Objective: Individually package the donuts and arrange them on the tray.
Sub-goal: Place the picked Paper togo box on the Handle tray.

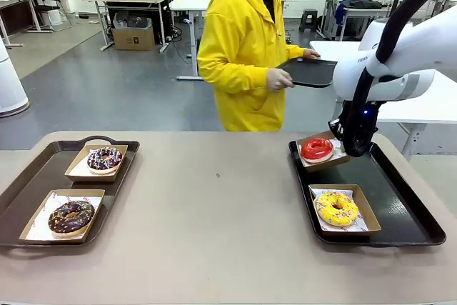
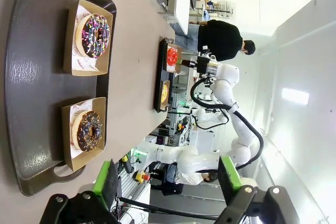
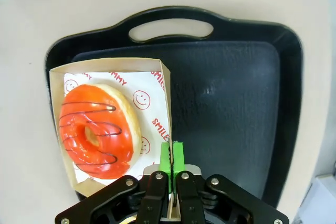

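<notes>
- Already boxed, left tray (image 1: 28, 183): two dark donuts (image 1: 71, 216).
- Right tray (image 1: 400, 205): yellow donut (image 1: 337, 208) placed; right gripper (image 3: 170, 169) pinching red donut's box (image 3: 164, 85) wall.
- Left gripper (image 2: 168, 182): wide open, empty.

Robotics lab, grey floor (image 1: 107, 91), white work tables (image 1: 193, 1), cardboard box (image 1: 133, 36)

Support: we see a beige table (image 1: 214, 205) | near its left edge: a dark tray (image 1: 28, 183) | near its right edge: a second dark tray (image 1: 400, 205)
</notes>
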`<state>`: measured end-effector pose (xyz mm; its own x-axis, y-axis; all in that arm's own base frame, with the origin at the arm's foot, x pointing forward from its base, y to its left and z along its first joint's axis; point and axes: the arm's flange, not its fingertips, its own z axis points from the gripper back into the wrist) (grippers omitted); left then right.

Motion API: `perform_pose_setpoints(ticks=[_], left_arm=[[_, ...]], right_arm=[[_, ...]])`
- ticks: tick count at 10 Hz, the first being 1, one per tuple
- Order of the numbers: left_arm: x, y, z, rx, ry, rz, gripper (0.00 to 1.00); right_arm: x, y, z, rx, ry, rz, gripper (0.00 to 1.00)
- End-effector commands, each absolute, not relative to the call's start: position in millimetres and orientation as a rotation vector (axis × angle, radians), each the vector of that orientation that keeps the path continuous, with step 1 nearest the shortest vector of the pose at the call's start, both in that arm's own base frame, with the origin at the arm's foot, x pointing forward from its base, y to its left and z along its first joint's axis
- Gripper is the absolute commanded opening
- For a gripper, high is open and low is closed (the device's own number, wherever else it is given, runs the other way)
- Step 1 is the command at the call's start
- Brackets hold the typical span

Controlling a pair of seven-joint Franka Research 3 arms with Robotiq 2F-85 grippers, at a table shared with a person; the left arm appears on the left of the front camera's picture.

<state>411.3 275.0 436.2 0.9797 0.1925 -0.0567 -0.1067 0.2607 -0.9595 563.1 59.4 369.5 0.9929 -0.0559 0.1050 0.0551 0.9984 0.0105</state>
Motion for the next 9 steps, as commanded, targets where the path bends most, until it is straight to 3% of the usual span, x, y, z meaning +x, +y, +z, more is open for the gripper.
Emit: perform_pose_setpoints(ticks=[1, 7, 9], left_arm=[[406.9, 273.9, 438.3, -1.295, -0.082, 0.200, 1.00], [406.9, 273.9, 438.3, -1.295, -0.082, 0.200, 1.00], [406.9, 273.9, 438.3, -1.295, -0.082, 0.200, 1.00]], right_arm=[[575.9, 62.7, 358.9, -0.006, -0.084, -0.030, 0.02], [579.4, 61.4, 347.5, -0.016, -0.070, -0.026, 0.02], [578.3, 61.3, 346.9, -0.005, -0.064, -0.010, 0.62]])
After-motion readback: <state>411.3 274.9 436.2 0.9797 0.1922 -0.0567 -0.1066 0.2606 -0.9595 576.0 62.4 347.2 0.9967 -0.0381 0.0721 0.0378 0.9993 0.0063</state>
